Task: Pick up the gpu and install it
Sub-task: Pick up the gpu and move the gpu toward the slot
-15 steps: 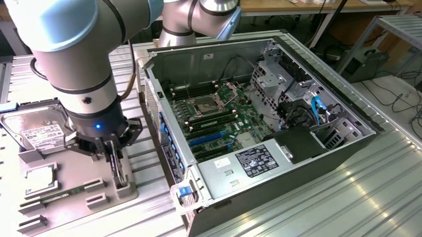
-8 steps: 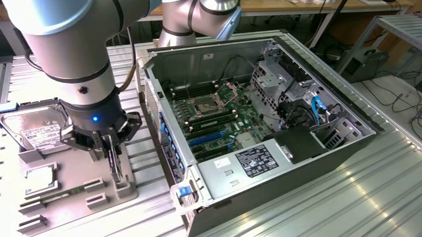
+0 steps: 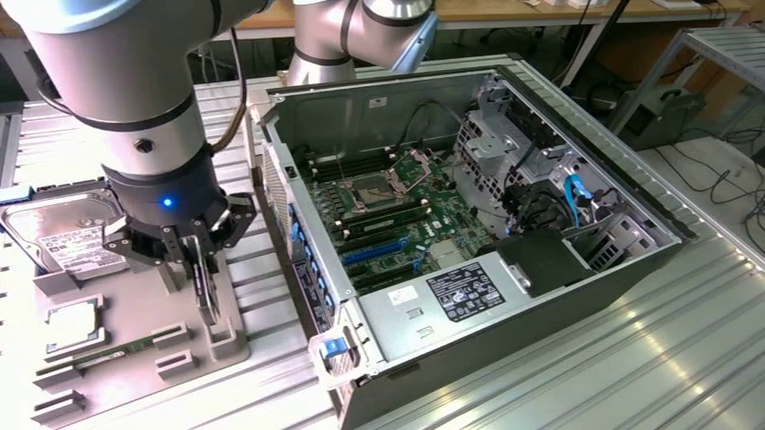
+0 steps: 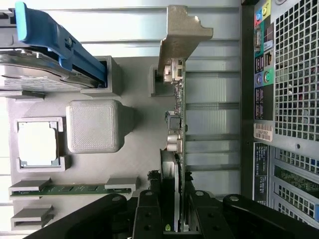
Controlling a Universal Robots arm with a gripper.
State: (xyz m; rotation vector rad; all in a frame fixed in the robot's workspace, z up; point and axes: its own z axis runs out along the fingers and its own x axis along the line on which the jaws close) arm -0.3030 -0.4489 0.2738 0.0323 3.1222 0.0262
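The hand (image 4: 172,211) is clamped on the gpu (image 4: 178,124), which hangs upright just above the grey tray (image 4: 134,164) beside the computer case (image 3: 478,224). It looks lifted out of its slot, though that is hard to tell. A straight lift with the card kept upright should avoid twisting.

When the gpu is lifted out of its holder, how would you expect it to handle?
The gpu is a thin board held upright above the grey tray, so it is probably stiff but apt to tip once free. Its metal bracket at one end likely makes it end-heavy. Exposed components suggest fragility.
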